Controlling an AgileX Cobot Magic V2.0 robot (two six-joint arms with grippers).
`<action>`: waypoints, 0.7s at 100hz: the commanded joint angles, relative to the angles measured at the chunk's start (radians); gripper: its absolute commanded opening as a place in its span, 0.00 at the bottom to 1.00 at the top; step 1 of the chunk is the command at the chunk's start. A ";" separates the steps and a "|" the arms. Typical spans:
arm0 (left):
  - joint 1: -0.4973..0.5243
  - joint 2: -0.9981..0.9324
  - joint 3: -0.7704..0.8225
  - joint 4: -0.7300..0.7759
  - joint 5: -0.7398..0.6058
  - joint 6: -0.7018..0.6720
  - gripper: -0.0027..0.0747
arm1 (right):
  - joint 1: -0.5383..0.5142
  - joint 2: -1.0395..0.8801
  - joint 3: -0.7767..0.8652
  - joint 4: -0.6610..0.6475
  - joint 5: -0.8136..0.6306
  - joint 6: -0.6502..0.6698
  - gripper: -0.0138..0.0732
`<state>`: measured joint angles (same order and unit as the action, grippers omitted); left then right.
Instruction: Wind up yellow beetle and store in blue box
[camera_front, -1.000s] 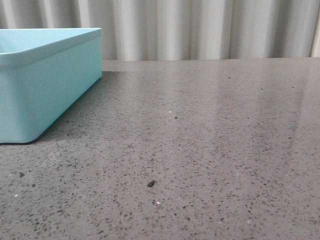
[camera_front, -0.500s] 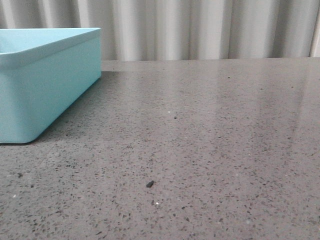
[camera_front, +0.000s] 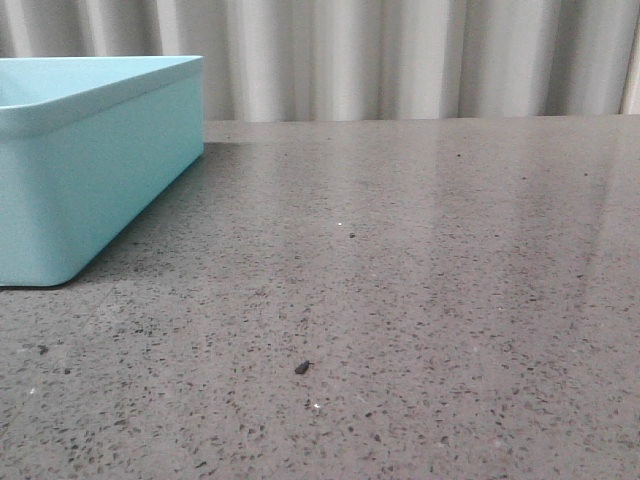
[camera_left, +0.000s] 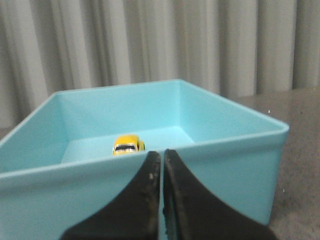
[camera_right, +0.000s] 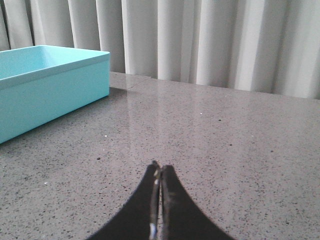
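Front view cuts off the blue box (camera_front: 100, 170) at the left edge and shows neither arm; box interior not visible from there. Grey speckled table (camera_front: 420, 300) lies open to the right of the box as far as the pale curtain (camera_front: 400, 55) at the far edge, with one small dark speck (camera_front: 301, 367) near the front. Left wrist view: yellow beetle (camera_left: 128, 144) sits on the box floor, its lower part hidden by the near rim. Left gripper (camera_left: 162, 159) is outside that near wall, fingers pressed together, holding nothing. Right gripper (camera_right: 159, 172) over bare table, fingers likewise pressed together, box well off to its left.
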<state>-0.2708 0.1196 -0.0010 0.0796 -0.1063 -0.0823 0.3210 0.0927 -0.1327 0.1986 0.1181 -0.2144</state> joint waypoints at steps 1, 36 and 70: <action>0.008 0.008 0.027 -0.020 -0.037 -0.018 0.01 | -0.001 0.012 -0.025 0.003 -0.084 -0.003 0.09; 0.063 -0.071 0.027 -0.056 0.289 -0.018 0.01 | -0.001 0.012 -0.025 0.003 -0.084 -0.003 0.09; 0.074 -0.154 0.027 -0.070 0.385 -0.018 0.01 | -0.001 0.012 -0.025 0.003 -0.084 -0.003 0.09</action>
<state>-0.1993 -0.0030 -0.0010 0.0226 0.3290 -0.0871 0.3210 0.0927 -0.1327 0.1986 0.1164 -0.2144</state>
